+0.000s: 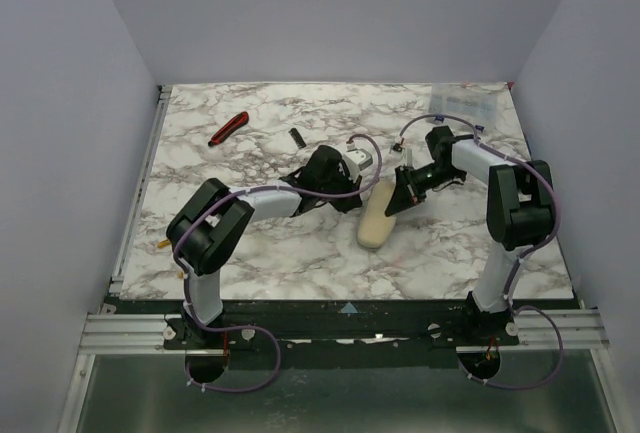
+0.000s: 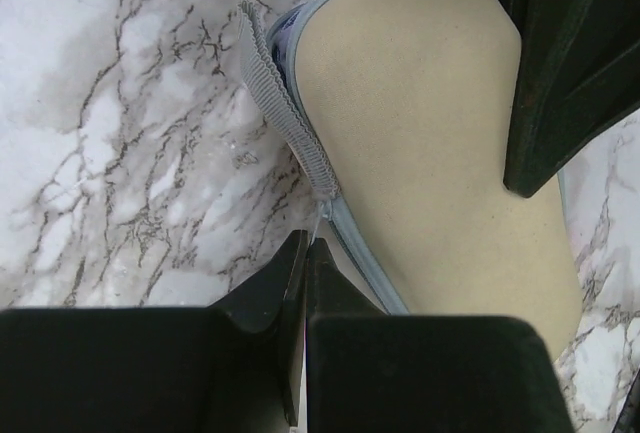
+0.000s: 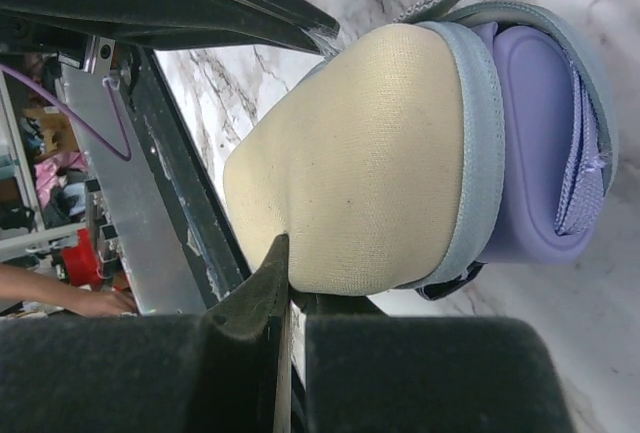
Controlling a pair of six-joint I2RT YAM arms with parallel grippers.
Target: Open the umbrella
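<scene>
Closed left gripper (image 2: 305,249), right gripper (image 3: 286,258) crowd the umbrella (image 1: 375,223) — zipped end.

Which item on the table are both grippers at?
The cream fabric pouch with grey zipper: left gripper and right gripper are both at it. The red-and-black tool and small black piece lie apart, back-left.

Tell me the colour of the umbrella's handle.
The handle is lavender, clearest in the right wrist view.

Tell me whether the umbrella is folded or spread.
Folded. The umbrella sits collapsed inside the cream zip case, only its lavender end showing at the mouth.
</scene>
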